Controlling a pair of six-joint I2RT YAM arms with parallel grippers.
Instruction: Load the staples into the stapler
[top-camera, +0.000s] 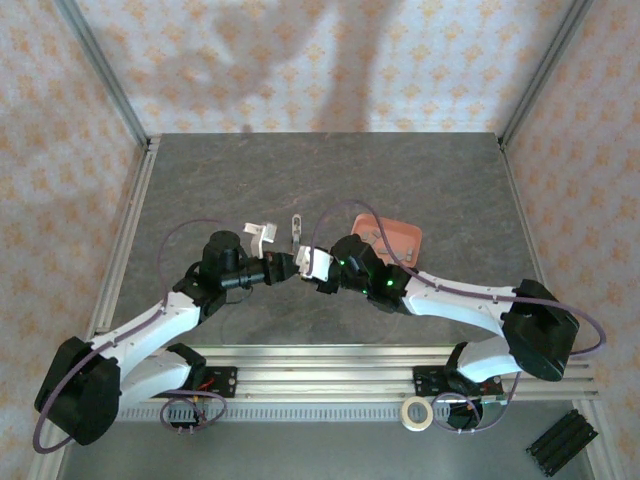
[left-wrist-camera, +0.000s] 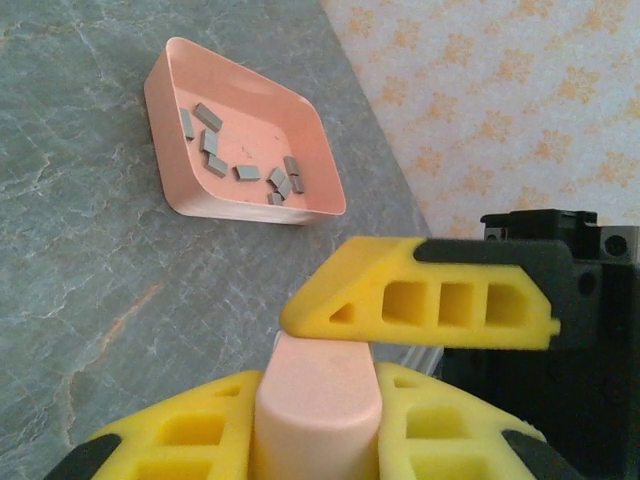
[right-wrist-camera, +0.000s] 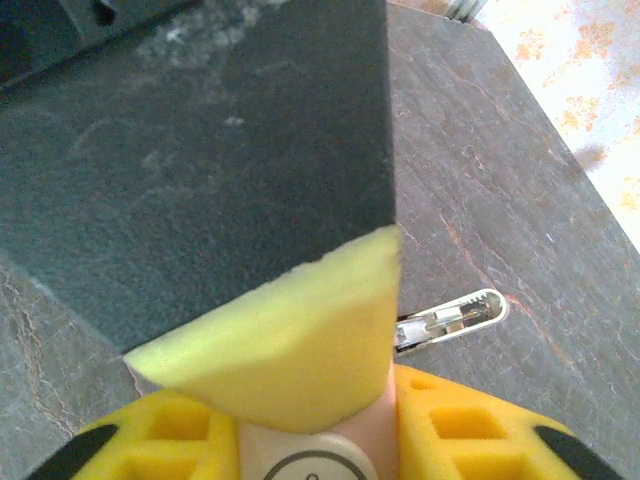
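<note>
A pale pink and white object (top-camera: 314, 262) hangs over the middle of the table between both grippers. My left gripper (left-wrist-camera: 320, 395) is shut on its rounded pink end (left-wrist-camera: 318, 400). My right gripper (right-wrist-camera: 315, 445) is letting go of the other end, its yellow fingers (right-wrist-camera: 470, 425) on both sides of the white body. A separate piece with a silvery channel (right-wrist-camera: 455, 318) lies on the table past the fingers. One left finger (right-wrist-camera: 290, 350) lies across the top. The staples (left-wrist-camera: 245, 172), several small grey blocks, lie loose in the salmon-pink tray (left-wrist-camera: 170, 120).
The tray (top-camera: 400, 240) sits on the grey table just behind my right arm. An aluminium rail (top-camera: 330, 365) runs along the near edge. A tape roll (top-camera: 417, 412) and a black object (top-camera: 563, 440) lie in front of it.
</note>
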